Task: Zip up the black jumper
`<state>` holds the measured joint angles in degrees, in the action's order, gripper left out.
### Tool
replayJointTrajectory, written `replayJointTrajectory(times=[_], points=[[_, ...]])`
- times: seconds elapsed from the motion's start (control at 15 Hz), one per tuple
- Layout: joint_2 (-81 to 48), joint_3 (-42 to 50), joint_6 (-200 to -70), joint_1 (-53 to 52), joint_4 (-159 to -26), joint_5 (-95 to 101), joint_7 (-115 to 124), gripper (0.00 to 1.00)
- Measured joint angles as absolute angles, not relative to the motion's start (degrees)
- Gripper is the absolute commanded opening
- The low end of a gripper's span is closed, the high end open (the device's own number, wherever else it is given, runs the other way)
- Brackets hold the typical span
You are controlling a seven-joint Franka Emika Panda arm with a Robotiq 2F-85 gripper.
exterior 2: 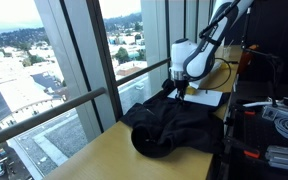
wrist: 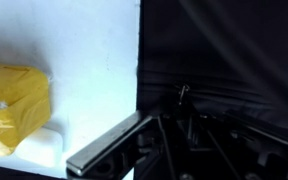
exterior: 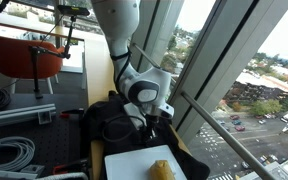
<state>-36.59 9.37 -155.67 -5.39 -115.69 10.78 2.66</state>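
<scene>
One yellow lump [exterior: 162, 169] on white board [exterior: 132, 160] beside black jumper [exterior 2: 179, 127]

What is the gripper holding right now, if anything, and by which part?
It cannot be told: the gripper is low over the black jumper, but its fingertips are lost against dark fabric.

**Your arm bends down from above, jaws held low.**
In an exterior view your arm [exterior: 117, 30] drops in from the top and bends at the white wrist [exterior: 144, 88], turning the jaws downward. In an exterior view the wrist [exterior 2: 184, 58] hangs below the slanting forearm [exterior 2: 222, 22]. In the wrist view you see one grey finger [wrist: 104, 145]. Its partner is lost in darkness, so the jaws' opening cannot be read.
</scene>
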Motion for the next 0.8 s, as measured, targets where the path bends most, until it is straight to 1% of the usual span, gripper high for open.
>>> replayJointTrajectory(times=[0.8], points=[[-37.5, 9.3, -155.7, -12.0, -114.8, 13.7, 4.7, 0.03]])
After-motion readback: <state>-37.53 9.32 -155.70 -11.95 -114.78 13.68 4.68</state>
